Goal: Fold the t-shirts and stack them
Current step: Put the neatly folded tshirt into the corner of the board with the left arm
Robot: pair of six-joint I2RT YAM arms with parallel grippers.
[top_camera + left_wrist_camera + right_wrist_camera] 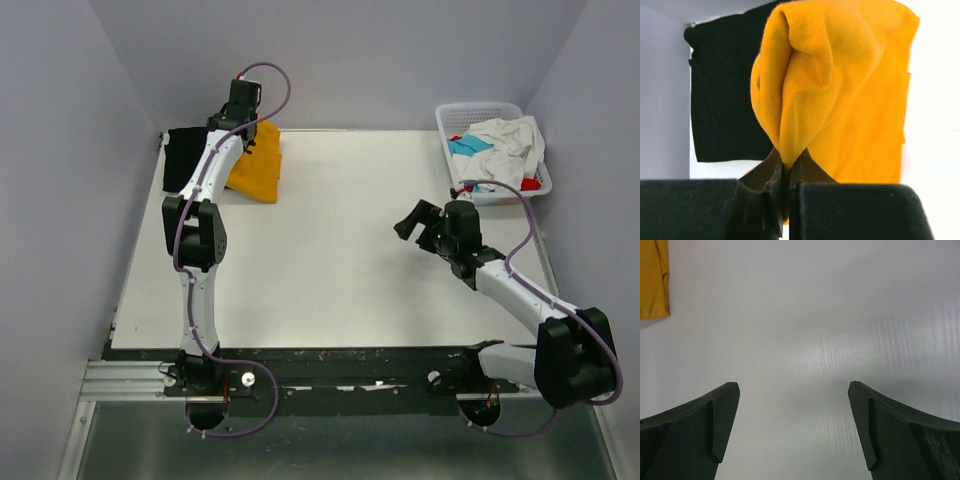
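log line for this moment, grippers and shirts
left gripper: shut on mustard-orange cloth t-shirt | right gripper: open above white table | black cloth t-shirt: far-left corner | white plastic lattice basket: loose shirts

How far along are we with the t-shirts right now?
Done: the black t-shirt lies flat at the far left corner, apparently folded. In hand: the left gripper is shut on a fold of the mustard-orange t-shirt beside it. The right gripper is open over bare table. Left: white t-shirt, teal t-shirt and red t-shirt crumpled in the basket.
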